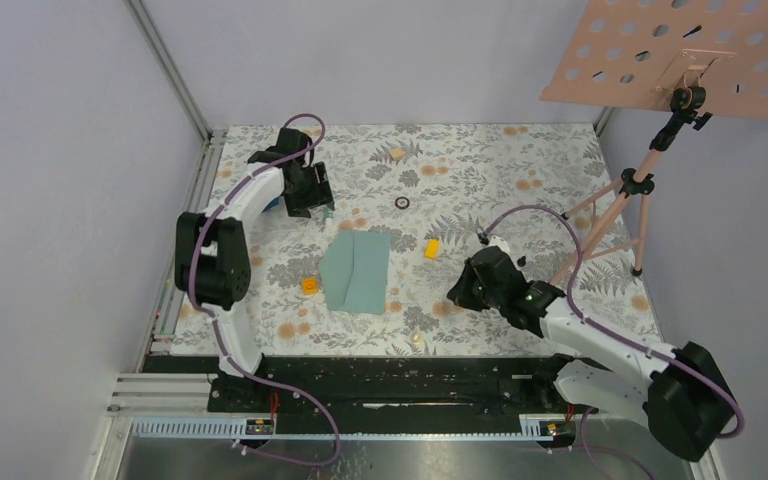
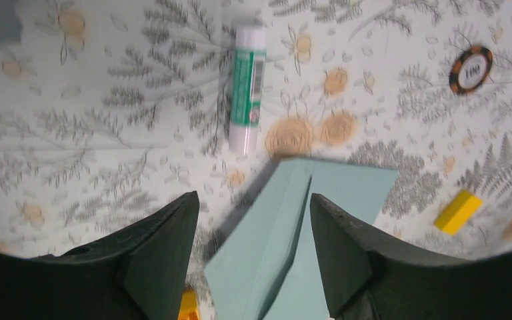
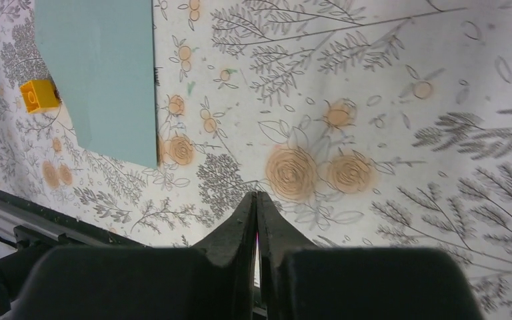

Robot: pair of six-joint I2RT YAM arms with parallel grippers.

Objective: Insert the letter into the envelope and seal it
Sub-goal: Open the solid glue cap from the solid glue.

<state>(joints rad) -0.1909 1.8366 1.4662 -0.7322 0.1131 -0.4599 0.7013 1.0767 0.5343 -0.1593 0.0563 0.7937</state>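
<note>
Floral counter [image 1: 520, 160]: envelope [image 1: 357, 272] looks folded; left hand [image 2: 253, 200] spread, right hand [image 3: 257, 197] pinched, empty; sealing probably needs glue [image 2: 247, 87], 11 o'clock.

We see the left gripper [image 2: 253, 200] hanging open behind the envelope [image 2: 287, 240]. A glue stick [image 2: 247, 87] lies just beyond it.

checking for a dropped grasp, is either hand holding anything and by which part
Nothing is held. The left hand is open and empty, the envelope lying flat near it. The right hand is shut on nothing.
</note>
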